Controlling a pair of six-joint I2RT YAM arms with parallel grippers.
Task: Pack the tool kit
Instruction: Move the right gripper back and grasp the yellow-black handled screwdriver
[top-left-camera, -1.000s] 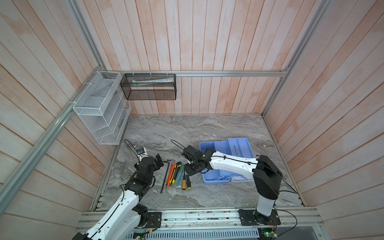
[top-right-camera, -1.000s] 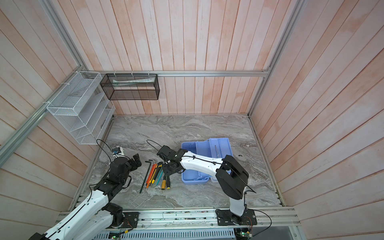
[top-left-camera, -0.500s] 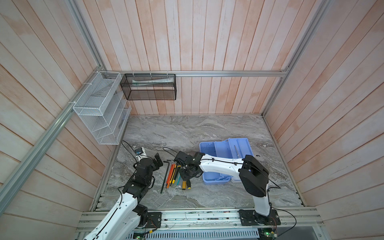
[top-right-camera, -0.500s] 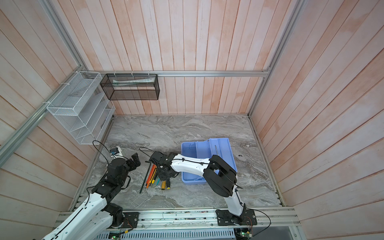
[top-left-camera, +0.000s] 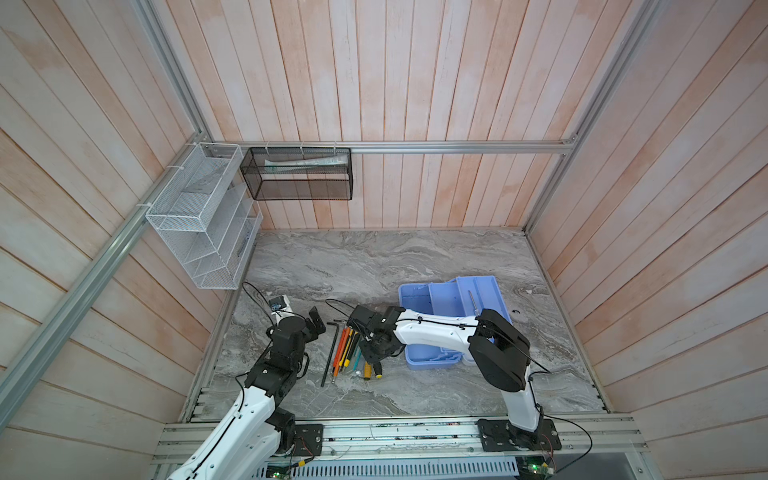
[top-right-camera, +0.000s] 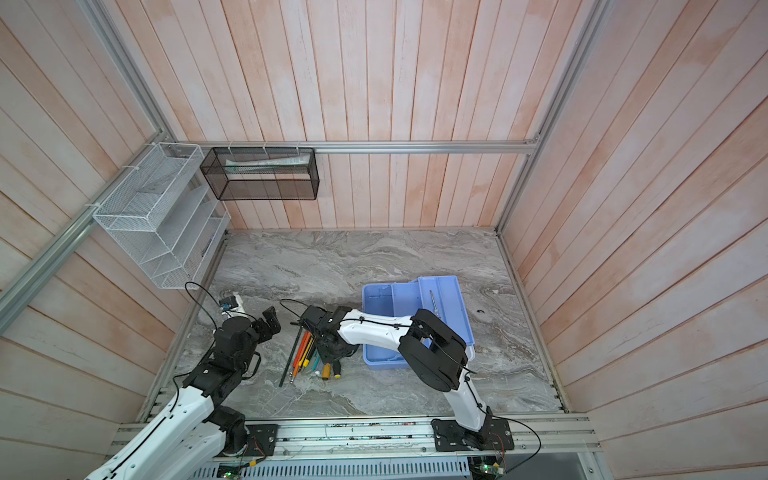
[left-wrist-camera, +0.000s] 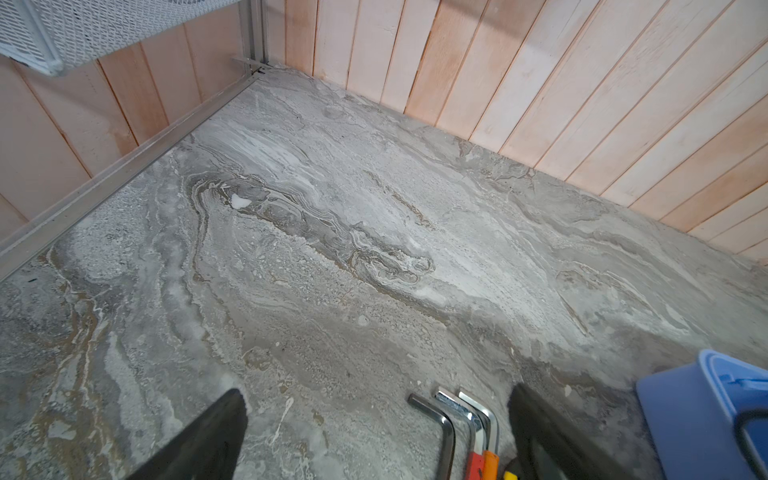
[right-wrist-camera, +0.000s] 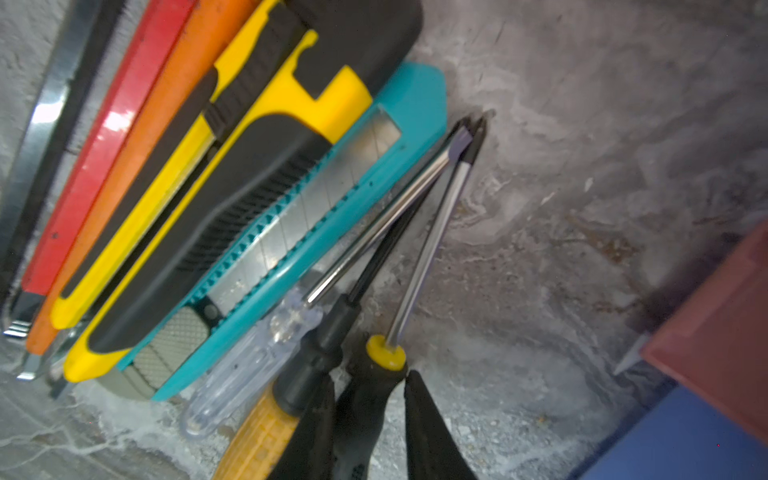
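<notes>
The right claw (right-wrist-camera: 370, 378) straddles the outermost screwdriver (right-wrist-camera: 433, 237) near the surface's (top-left-camera: 415, 257) front edge, grip unconfirmed, since its free side likely admits a jaw; the left claw (left-wrist-camera: 376, 411) hangs wide open, empty.

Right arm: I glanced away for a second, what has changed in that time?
The right gripper lowered over the tool row. Its fingers now straddle the black-handled screwdriver, but a firm grip is unclear. The left gripper, tool row and blue box stayed put.
</notes>
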